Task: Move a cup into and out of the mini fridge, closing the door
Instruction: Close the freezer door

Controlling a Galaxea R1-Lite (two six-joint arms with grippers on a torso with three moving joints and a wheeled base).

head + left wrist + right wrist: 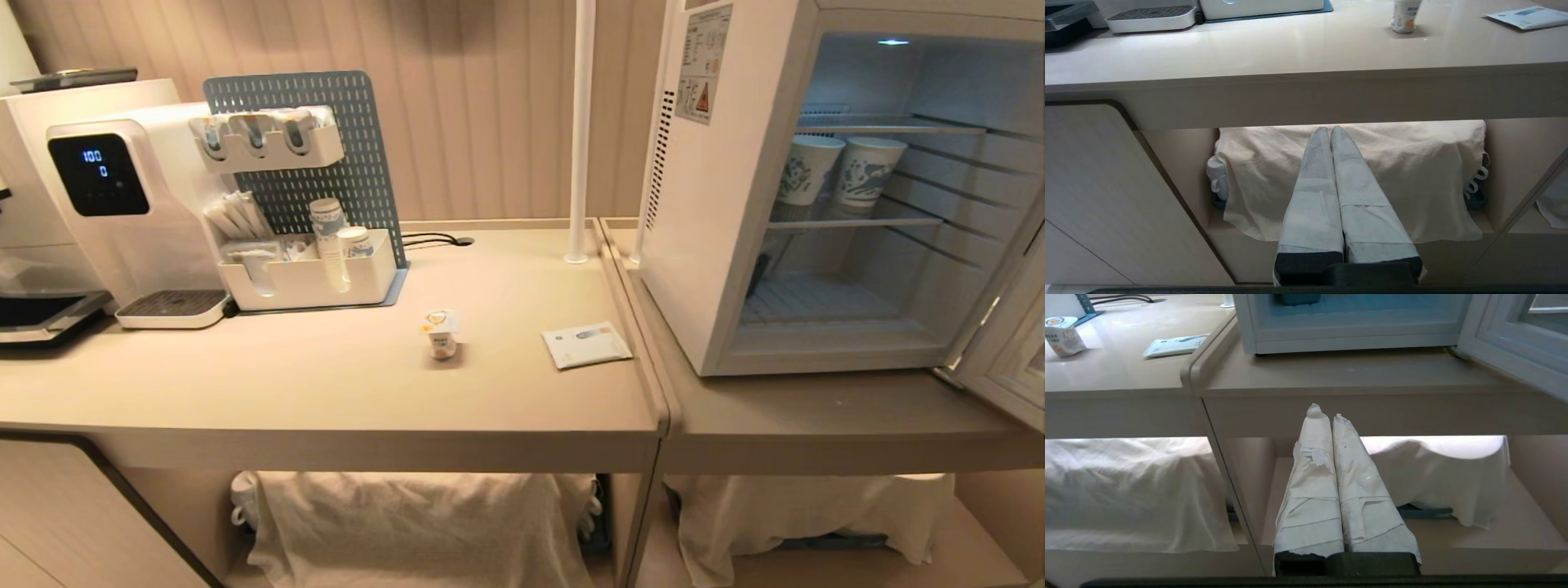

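The small white cup (442, 333) with an orange label stands upright on the beige counter, left of the mini fridge (718, 245); it also shows as the cup (1404, 17) and the cup (1063, 335) in the wrist views. The fridge stands open, its door (1008, 359) swung out to the right, also seen as the door (1515, 347). Neither arm shows in the head view. My left gripper (1329, 130) is shut and empty, below the counter's front edge, facing the cloth-covered shelf. My right gripper (1324, 412) is shut and empty too, low before the fridge's table.
Two blue-printed paper cups (841, 173) stand on the fridge's middle wire shelf. A flat white packet (586, 345) lies right of the cup. A water dispenser (122, 196) and a pegboard organiser (310, 245) fill the counter's back left. A white pole (581, 131) rises beside the fridge.
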